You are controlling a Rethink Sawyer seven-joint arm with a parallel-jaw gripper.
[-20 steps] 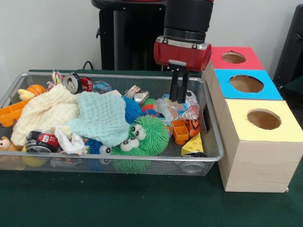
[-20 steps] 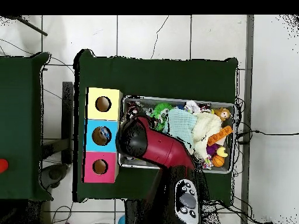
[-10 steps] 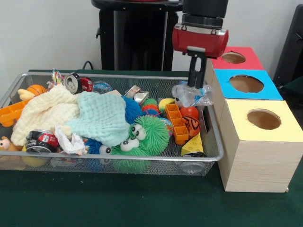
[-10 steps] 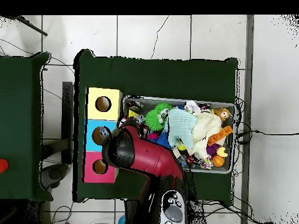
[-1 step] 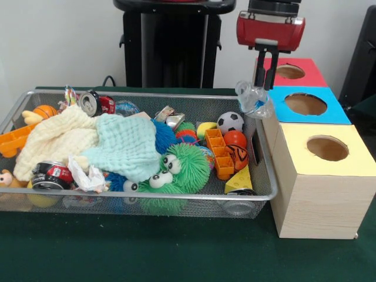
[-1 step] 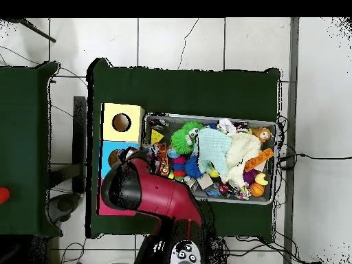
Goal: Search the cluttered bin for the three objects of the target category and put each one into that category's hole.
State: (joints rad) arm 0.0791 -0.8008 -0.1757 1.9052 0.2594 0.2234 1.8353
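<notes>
Your gripper [image 5: 265, 79] is clamped on a crumpled clear plastic bottle [image 5: 253, 100]. The bottle hangs from the fingertips, lifted clear of the wire bin [image 5: 262, 154], over the bin's corner next to the boxes. It sits just beside the blue-topped box [image 5: 332, 113], short of the blue box's hole [image 5: 305, 104], with the red-topped box [image 5: 313, 76] behind it and the yellow-topped box [image 5: 353, 159] nearer the camera. Overhead, the arm [image 6: 155, 196] covers much of the blue and red boxes, so you only see the yellow one [image 6: 122, 122] whole and can't see the bottle there. Left in the bin: a soccer ball [image 5: 230, 122], orange blocks [image 5: 220, 152], a cheese wedge [image 5: 241, 180], a green fuzzy toy with eyes [image 5: 176, 170], a mint cloth [image 5: 128, 145], a cream cloth [image 5: 54, 140] and cans [image 5: 95, 103].
</notes>
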